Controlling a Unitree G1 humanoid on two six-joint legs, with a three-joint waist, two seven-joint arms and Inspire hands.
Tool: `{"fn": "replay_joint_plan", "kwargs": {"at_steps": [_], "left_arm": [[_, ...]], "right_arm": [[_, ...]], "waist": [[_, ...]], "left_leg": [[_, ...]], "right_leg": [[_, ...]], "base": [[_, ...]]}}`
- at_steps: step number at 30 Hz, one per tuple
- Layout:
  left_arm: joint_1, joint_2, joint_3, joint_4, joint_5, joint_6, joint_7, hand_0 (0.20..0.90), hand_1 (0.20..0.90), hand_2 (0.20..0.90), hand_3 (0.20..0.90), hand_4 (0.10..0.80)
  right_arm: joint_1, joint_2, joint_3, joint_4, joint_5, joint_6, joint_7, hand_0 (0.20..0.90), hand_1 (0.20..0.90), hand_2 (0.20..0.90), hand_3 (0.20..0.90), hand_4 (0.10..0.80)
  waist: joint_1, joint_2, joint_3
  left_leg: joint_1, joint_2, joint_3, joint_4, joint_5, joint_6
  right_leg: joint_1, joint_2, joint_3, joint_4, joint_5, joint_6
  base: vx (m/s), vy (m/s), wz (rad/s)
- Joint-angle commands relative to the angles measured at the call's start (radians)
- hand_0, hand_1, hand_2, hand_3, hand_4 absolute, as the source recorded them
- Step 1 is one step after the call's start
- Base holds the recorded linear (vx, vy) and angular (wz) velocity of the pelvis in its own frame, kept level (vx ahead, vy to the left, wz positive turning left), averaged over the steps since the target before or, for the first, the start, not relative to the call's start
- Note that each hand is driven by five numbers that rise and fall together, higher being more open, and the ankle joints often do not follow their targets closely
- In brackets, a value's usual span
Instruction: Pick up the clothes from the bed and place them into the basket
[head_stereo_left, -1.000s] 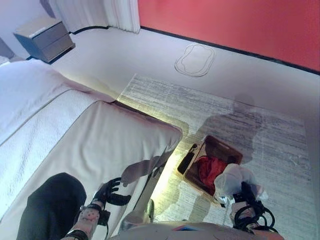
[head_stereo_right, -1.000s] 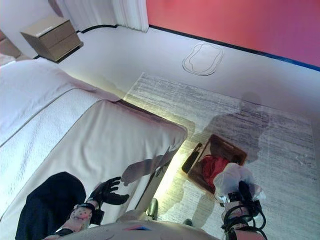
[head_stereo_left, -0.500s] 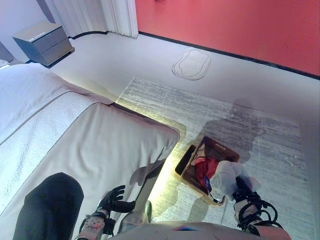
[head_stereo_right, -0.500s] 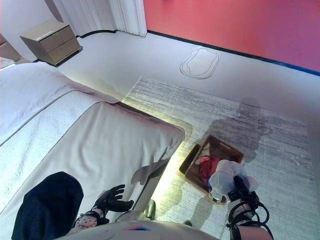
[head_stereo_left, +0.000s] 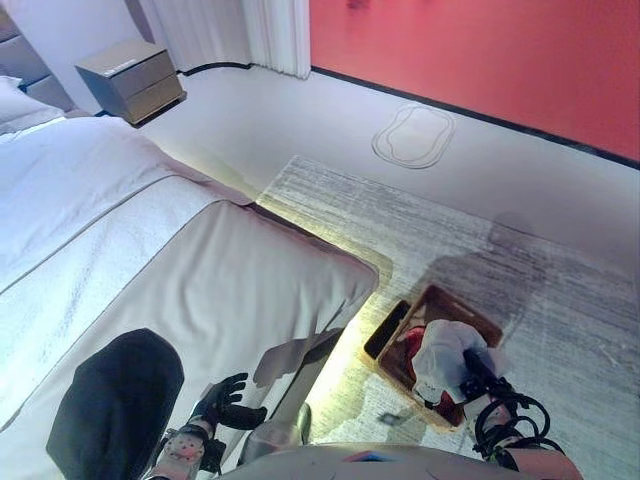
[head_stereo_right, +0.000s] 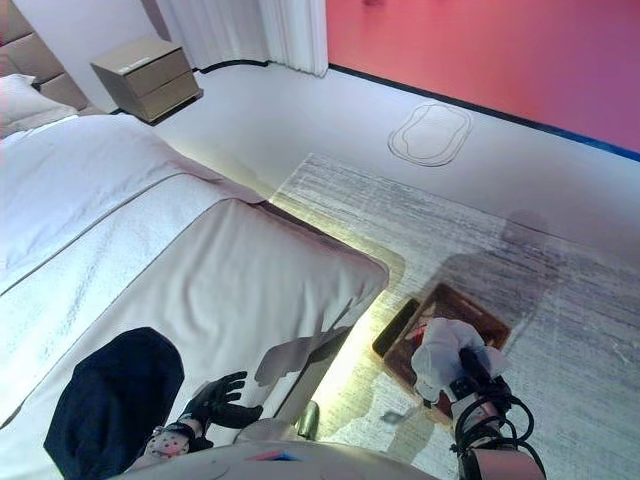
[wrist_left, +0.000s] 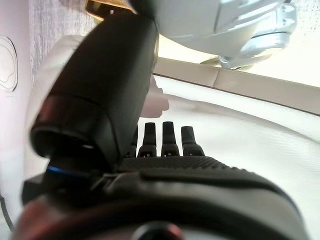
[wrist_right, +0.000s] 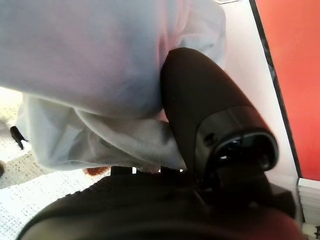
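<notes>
Across most of the left side: bed (head_stereo_left: 180, 260) under a pale cover, dark garment (head_stereo_left: 115, 405) lying near its foot end. Beyond the bed's foot, grey rug (head_stereo_left: 470, 230) spread over the floor, bedside cabinet (head_stereo_left: 132, 78) far off by the curtain (head_stereo_left: 240, 30). On the rug just beside the bed corner, brown basket (head_stereo_left: 470, 318) holding something red (head_stereo_left: 408, 345). Above the basket, white garment (head_stereo_right: 440, 355) clamped in the right hand (head_stereo_right: 472, 378), thumb curled round the cloth. Above the cover beside the dark garment, left hand (head_stereo_left: 225, 402) hovering with fingers straight and spread, holding nothing.
</notes>
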Motion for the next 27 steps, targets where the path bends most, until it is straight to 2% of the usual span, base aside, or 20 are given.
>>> {"fn": "replay_joint_plan", "kwargs": {"at_steps": [1,13,22,23,24,25,27], "left_arm": [[-0.02,0.028,-0.009,0.019,0.008,-0.059,0.01,0.9,0.9,0.9,0.9,0.8],[-0.003,0.035,-0.003,-0.003,-0.012,-0.081,0.011,0.9,0.9,0.9,0.9,0.8],[0.02,0.045,-0.009,-0.028,-0.02,-0.077,0.0,0.9,0.9,0.9,0.9,0.8],[0.022,0.047,-0.012,-0.03,-0.025,-0.076,-0.002,0.9,0.9,0.9,0.9,0.8],[0.021,0.047,-0.013,-0.029,-0.026,-0.076,-0.003,0.9,0.9,0.9,0.9,0.8],[0.02,0.049,-0.014,-0.028,-0.031,-0.077,-0.006,0.9,0.9,0.9,0.9,0.8],[0.017,0.05,-0.017,-0.026,-0.033,-0.073,-0.011,0.9,0.9,0.9,0.9,0.8]], "right_arm": [[-0.038,-0.132,-0.046,-0.041,-0.032,-0.07,0.008,0.3,0.3,0.3,0.2,0.1],[-0.095,-0.244,-0.08,-0.091,-0.107,-0.106,-0.054,0.3,0.3,0.3,0.2,0.1],[-0.168,-0.34,-0.084,-0.134,-0.138,-0.076,-0.104,0.3,0.3,0.3,0.2,0.1],[-0.187,-0.361,-0.081,-0.137,-0.155,-0.061,-0.106,0.335,0.335,0.335,0.241,0.141],[-0.192,-0.365,-0.078,-0.136,-0.161,-0.057,-0.109,0.476,0.476,0.476,0.406,0.306],[-0.214,-0.378,-0.068,-0.136,-0.175,-0.042,-0.128,0.9,0.9,0.9,0.9,0.8],[-0.23,-0.389,-0.06,-0.128,-0.176,-0.036,-0.119,0.9,0.9,0.9,0.9,0.8]], "waist": [[0.044,0.024,-0.025],[0.054,0.042,0.007],[0.064,0.053,0.02],[0.066,0.056,0.022],[0.066,0.057,0.023],[0.071,0.058,0.031],[0.073,0.061,0.033]], "left_leg": [[-0.026,0.03,-0.05,0.014,-0.04,-0.046],[-0.05,0.03,-0.069,0.018,-0.033,-0.057],[-0.062,0.034,-0.08,0.021,-0.027,-0.072],[-0.065,0.034,-0.082,0.022,-0.026,-0.075],[-0.066,0.035,-0.083,0.023,-0.026,-0.076],[-0.064,0.035,-0.084,0.025,-0.031,-0.08],[-0.07,0.034,-0.088,0.027,-0.025,-0.08]], "right_leg": [[-0.015,-0.057,-0.039,0.083,0.008,0.04],[-0.031,-0.068,-0.053,0.095,-0.001,0.037],[-0.03,-0.072,-0.07,0.096,-0.007,0.034],[-0.031,-0.074,-0.073,0.097,-0.008,0.034],[-0.031,-0.075,-0.074,0.097,-0.008,0.034],[-0.028,-0.076,-0.073,0.1,-0.016,0.032],[-0.03,-0.078,-0.077,0.098,-0.009,0.033]], "base": [[0.042,-0.007,0.09],[0.0,0.0,0.0],[0.021,-0.001,0.01],[0.031,0.017,0.05],[0.053,0.012,0.07],[0.025,0.013,0.04],[0.051,0.008,0.01]]}}
